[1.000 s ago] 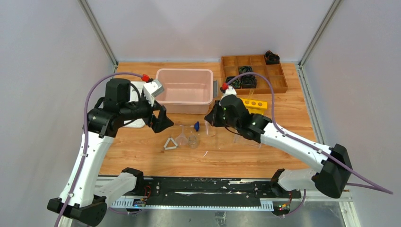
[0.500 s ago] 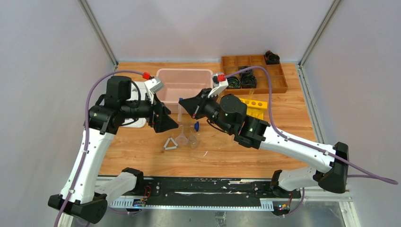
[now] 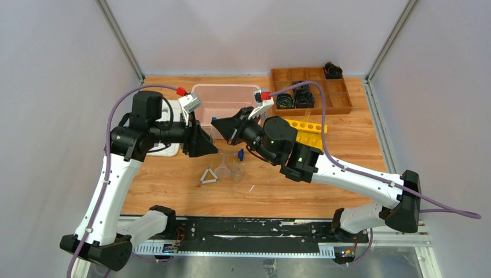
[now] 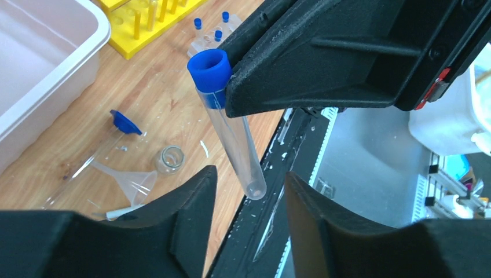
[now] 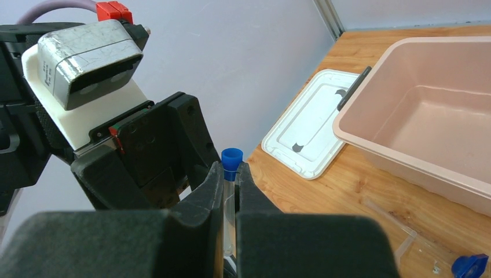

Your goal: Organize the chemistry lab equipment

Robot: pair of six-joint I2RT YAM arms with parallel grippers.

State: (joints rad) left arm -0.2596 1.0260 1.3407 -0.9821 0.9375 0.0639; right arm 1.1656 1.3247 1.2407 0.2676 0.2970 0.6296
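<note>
The right claw (image 5: 230,174) is clamped on a clear tube (image 4: 231,139) just below its blue cap (image 4: 209,68), in the air above the table (image 3: 173,185). The left claw (image 4: 249,176) has its jaws apart around the tube's bottom end.

Wooden table (image 3: 353,147) with pink bin (image 3: 223,86), tray (image 3: 339,102), yellow rack (image 3: 312,128), funnel (image 3: 222,169), jar (image 3: 235,171), white triangle (image 3: 208,176).

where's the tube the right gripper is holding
Top view: mid-air left of centre, in front of the pink bin. The tube is clamped by the right gripper, lower end inside the open left gripper.
</note>
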